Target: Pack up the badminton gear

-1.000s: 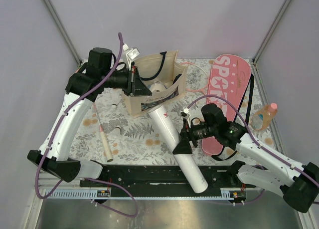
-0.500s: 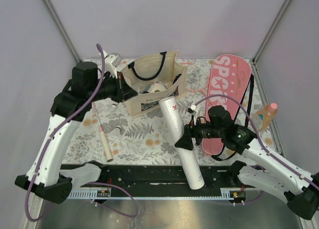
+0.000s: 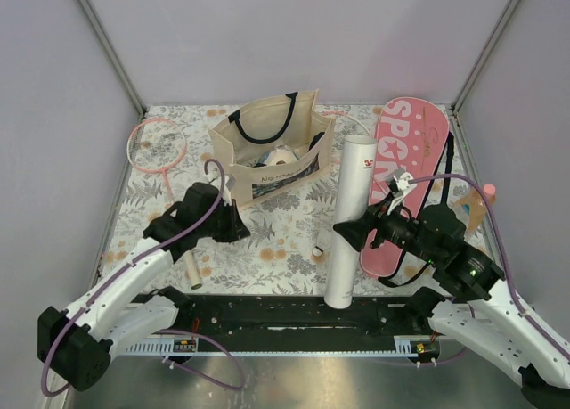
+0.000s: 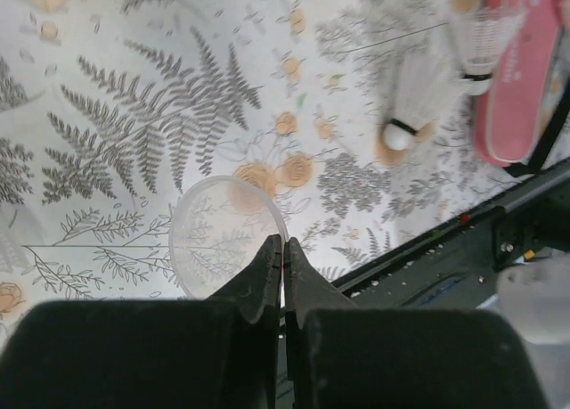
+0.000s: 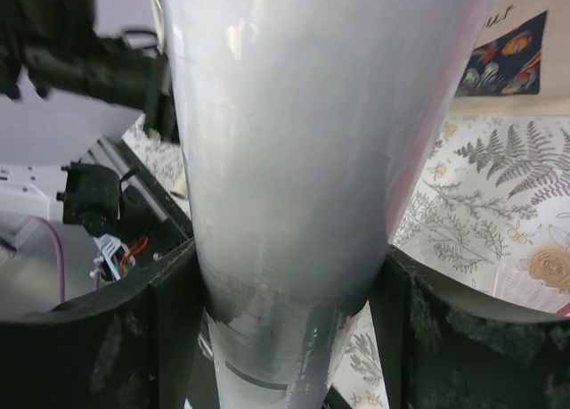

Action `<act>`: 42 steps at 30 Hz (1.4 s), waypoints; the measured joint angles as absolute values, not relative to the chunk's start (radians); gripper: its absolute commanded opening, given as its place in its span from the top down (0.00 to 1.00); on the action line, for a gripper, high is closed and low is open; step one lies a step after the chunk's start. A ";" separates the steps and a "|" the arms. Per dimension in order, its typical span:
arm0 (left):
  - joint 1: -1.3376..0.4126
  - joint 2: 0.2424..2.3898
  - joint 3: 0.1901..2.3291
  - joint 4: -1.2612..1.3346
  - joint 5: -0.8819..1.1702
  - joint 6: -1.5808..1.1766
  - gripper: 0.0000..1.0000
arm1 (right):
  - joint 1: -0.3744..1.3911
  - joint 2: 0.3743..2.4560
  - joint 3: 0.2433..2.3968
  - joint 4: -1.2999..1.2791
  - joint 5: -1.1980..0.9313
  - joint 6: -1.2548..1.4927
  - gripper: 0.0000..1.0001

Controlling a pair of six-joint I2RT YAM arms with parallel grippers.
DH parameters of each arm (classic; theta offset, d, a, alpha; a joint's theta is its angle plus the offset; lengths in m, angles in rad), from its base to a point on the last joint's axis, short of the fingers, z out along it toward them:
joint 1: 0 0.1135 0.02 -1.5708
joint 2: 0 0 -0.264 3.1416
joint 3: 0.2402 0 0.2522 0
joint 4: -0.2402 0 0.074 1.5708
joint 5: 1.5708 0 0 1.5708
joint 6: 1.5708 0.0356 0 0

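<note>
Tube (image 3: 354, 182) clamped between right jaws at mid-length; left jaws pressed together

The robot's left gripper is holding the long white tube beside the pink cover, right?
Not quite. It is the right gripper that is holding the long white tube beside the pink racket-shaped cover. The top view shows this, and the right wrist view shows the tube between that gripper's fingers. The left gripper is shut and away from the tube.
</note>
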State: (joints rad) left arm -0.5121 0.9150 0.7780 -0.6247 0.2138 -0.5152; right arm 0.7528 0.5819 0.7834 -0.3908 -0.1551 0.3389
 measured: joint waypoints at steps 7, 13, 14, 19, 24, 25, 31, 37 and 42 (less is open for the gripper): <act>-0.520 1.014 0.589 -0.427 0.178 -0.615 0.77 | 0.753 0.566 0.771 -0.343 -0.088 0.372 0.63; -0.537 1.050 0.583 -0.354 0.175 -0.645 0.36 | 0.753 0.580 0.725 -0.297 -0.054 0.406 0.63; -0.542 1.041 0.583 -0.353 0.176 -0.645 0.31 | 0.753 0.583 0.715 -0.282 -0.051 0.412 0.63; -0.583 0.929 0.621 -0.361 0.249 -0.632 0.13 | 0.753 0.610 0.688 -0.208 -0.060 0.432 0.60; -0.666 0.836 0.650 -0.203 0.426 -0.630 0.01 | 0.753 0.634 0.662 -0.067 -0.083 0.482 0.59; -0.683 0.831 0.650 -0.163 0.458 -0.633 0.01 | 0.753 0.637 0.653 -0.029 -0.090 0.498 0.59; -0.762 0.880 0.651 0.012 0.586 -0.640 0.01 | 0.753 0.676 0.614 0.179 -0.104 0.604 0.57; -0.842 0.971 0.664 0.044 0.625 -0.614 0.21 | 0.753 0.715 0.600 0.298 -0.099 0.663 0.48; -0.850 0.995 0.663 0.087 0.644 -0.602 0.58 | 0.752 0.741 0.559 0.401 -0.094 0.736 0.40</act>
